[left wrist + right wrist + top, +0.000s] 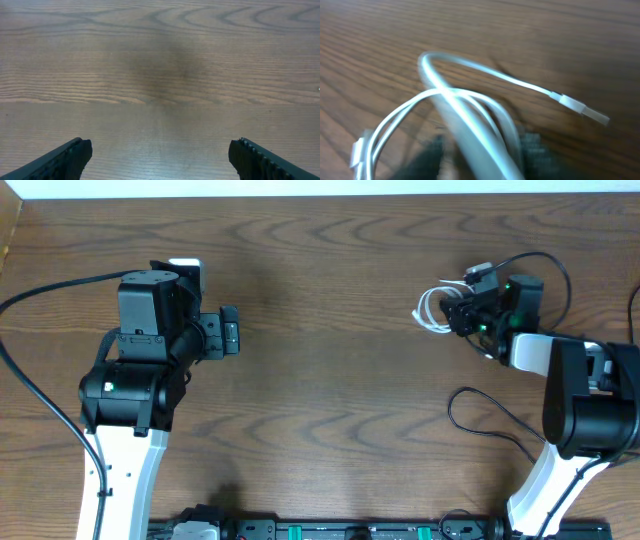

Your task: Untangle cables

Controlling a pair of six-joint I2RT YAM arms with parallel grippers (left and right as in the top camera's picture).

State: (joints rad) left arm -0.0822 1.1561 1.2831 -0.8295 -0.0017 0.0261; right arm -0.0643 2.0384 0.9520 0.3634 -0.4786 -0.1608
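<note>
The white cable [431, 311] lies in small loops at the right rear of the wooden table [330, 390]. My right gripper [461, 310] is closing on it. In the right wrist view the white cable [470, 105] fills the frame, its loops running between my blurred fingers [485, 160], with a plug end [585, 110] sticking out to the right. The thin black cable [488, 416] curves on the table in front of the right arm, apart from the white one. My left gripper [229, 333] is open and empty, and only bare wood shows between its fingers [160, 155].
A thick black arm cable [40, 292] runs off to the left from the left arm. Another arm cable [545, 258] arcs over the right wrist. Dark equipment [300, 531] lines the table's front edge. A pale strip [320, 188] borders the far edge.
</note>
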